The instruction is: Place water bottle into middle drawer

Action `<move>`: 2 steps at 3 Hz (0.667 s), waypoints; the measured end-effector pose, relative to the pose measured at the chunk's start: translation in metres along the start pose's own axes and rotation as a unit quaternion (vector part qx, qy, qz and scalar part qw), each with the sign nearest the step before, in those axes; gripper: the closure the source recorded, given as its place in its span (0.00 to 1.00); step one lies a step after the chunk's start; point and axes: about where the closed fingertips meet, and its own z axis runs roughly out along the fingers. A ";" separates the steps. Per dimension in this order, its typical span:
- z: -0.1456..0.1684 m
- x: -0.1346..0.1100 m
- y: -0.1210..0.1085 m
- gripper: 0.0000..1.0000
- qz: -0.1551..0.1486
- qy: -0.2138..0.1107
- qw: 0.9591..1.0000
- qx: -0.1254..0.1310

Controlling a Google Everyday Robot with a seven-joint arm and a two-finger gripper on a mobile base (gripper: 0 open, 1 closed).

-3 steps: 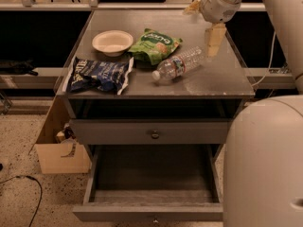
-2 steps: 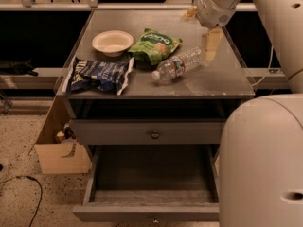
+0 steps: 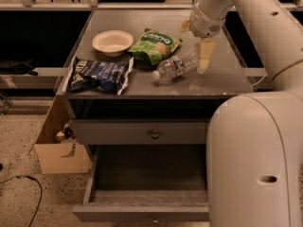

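Currently, water bottle (image 3: 175, 66) lies on its side on the cabinet top (image 3: 222, 79), white cap pointing front-left, base toward the gripper (image 3: 204, 60). Gripper hangs over the right part of the top, its pale tip overlapping the bottle's base end; contact unclear, and it is spread open. Green snack bag (image 3: 155, 45) just behind the bottle; white bowl (image 3: 112, 41) left of that; blue snack bag (image 3: 99, 74) at the front-left edge. Upper drawer (image 3: 118, 132) closed, dark knob. Middle drawer (image 3: 142, 213) below it pulled out, grey box bare. Cardboard box (image 3: 59, 155) on the floor at left.
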 end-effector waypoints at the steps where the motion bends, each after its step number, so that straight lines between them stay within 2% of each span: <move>1: 0.024 -0.008 -0.002 0.00 -0.002 -0.008 1.000 -0.022; 2: 0.030 -0.010 -0.002 0.11 -0.002 -0.010 1.000 -0.027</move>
